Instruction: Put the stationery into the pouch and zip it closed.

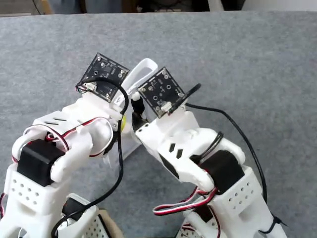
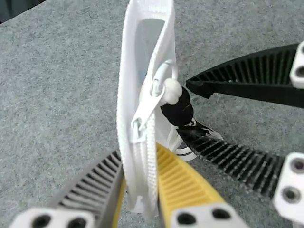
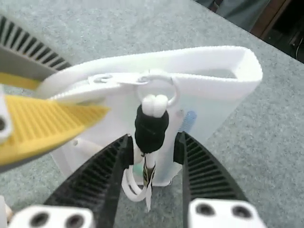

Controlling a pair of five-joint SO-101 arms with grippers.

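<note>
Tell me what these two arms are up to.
The left pincer is clamped on one end of the white pouch, holding it on edge. The right pincer is open, its fingers straddling the black toggle on the zipper pull. The pouch is zipped only near the left pincer; the rest gapes.

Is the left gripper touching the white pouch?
Touching. In the left wrist view, the left gripper has its yellow and grey fingers pressed against both sides of the white pouch.
</note>
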